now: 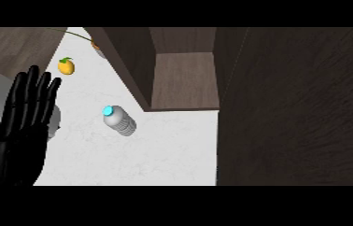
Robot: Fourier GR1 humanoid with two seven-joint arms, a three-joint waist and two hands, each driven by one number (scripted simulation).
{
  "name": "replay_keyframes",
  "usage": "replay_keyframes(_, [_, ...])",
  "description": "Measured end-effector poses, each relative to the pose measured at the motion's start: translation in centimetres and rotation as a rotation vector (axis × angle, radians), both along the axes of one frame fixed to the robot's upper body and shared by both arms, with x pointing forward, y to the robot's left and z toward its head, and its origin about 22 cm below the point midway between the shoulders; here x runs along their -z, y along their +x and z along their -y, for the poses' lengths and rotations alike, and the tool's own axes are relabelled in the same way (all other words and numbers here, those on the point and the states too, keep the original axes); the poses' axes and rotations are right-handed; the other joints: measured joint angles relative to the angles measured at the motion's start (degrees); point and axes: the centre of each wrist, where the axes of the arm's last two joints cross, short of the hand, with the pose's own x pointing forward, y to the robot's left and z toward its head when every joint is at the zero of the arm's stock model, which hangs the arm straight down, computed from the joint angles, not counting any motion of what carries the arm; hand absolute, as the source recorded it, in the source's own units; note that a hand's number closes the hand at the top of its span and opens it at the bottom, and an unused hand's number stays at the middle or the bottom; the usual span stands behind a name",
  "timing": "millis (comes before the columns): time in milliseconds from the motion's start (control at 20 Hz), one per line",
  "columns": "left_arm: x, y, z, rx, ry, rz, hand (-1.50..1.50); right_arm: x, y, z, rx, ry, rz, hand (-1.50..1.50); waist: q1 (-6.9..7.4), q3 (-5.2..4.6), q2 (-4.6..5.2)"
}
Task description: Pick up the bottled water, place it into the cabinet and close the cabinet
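A clear water bottle (119,120) with a light blue cap stands on the white counter (165,150), just left of the cabinet's front corner. The dark wooden cabinet (185,80) is open, its inner shelf showing, and its door (283,108) swings out along the right side of the view. My left hand (26,113) is up at the left edge, fingers straight and open, apart from the bottle. The right hand does not show.
A yellow-orange fruit with a green stem (66,66) lies at the counter's back left. Another small orange thing (96,46) peeks out beside the cabinet's left wall. A grey object (53,122) sits partly behind my left hand.
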Motion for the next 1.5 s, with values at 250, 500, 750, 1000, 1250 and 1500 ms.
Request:
replay_keyframes(250, [-1.0,-0.1,1.2,-0.211,0.019,0.039,-1.50,0.6,-1.3,0.3,0.009,-0.011,-0.041,-1.50,-0.19,-1.85,0.95])
replay_keyframes(500, [-0.3,-0.1,2.5,-0.423,-0.157,-0.030,-1.50,1.1,-3.5,-0.3,-0.114,0.031,-0.142,-1.50,-0.82,-2.45,1.16])
replay_keyframes(750, [-0.1,-1.4,6.3,-0.494,-0.262,-0.072,-1.50,0.4,-7.1,0.1,-0.162,0.057,-0.187,-1.50,-0.87,-2.61,1.18])
replay_keyframes(1000, [0.2,-3.4,10.0,-0.511,-0.298,-0.081,-1.50,-0.3,-9.2,0.8,-0.168,0.052,-0.216,-1.50,-0.42,-2.65,1.27])
replay_keyframes(1250, [0.1,-4.7,11.9,-0.516,-0.291,-0.082,-1.50,0.3,-10.4,1.5,-0.161,0.036,-0.242,-1.50,-0.37,-2.65,1.29])
replay_keyframes(1500, [0.1,-5.7,12.8,-0.518,-0.287,-0.097,-1.50,0.6,-11.2,1.5,-0.156,0.043,-0.258,-1.50,-0.28,-2.67,1.32])
